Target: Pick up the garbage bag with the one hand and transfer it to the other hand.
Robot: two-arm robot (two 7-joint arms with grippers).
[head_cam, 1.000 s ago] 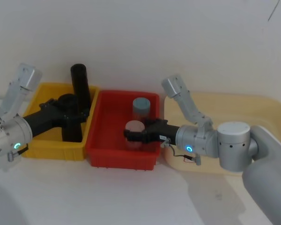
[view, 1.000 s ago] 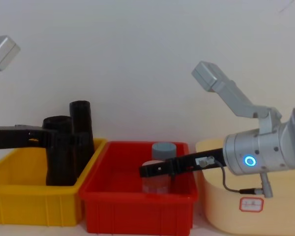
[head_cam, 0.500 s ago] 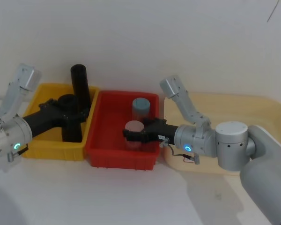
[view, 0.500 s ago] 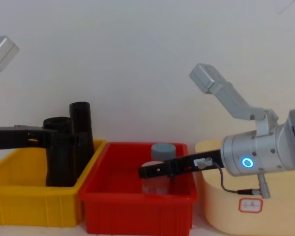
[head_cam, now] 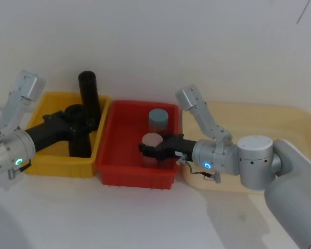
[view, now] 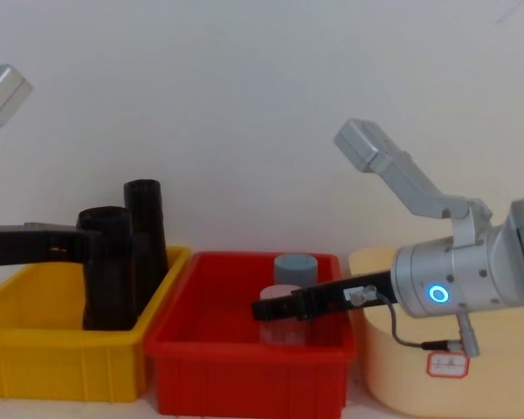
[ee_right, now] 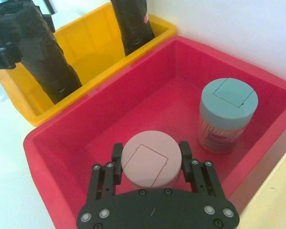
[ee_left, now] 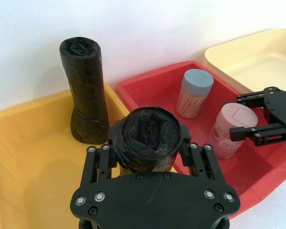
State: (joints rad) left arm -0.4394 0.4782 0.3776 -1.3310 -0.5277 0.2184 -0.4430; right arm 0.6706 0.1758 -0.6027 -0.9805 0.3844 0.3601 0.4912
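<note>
- Left hand [ee_left: 148, 149], the one on my green-ringed silver arm, is closing on the garbage bag [head_cam: 80, 142], a thick matte black roll. One finger is on each side just under its crumpled top.
- That roll stands upright inside the yellow plastic bin [head_cam: 46, 161], near the bin's right wall. I cannot tell whether its foot touches the bin floor.
- Just behind it, a slimmer, taller black tube [head_cam: 88, 96] stands at the bin's far wall, close to the roll but outside my grip.
- My right hand [ee_right: 150, 153], on the blue-ringed arm, reaches leftward into the red plastic bin [head_cam: 135, 174] set right beside the yellow one.
- It sits around the top of a pink-lidded round jar [head_cam: 152, 141]. It pinches the jar.
- A second jar with a grey-blue lid [head_cam: 157, 118] stands farther back in the red bin, apart from the pink one.
- A cream-coloured tray [head_cam: 259, 116] lies to the right of the red bin on the white counter [head_cam: 145, 218].
- My two hands are well apart.
</note>
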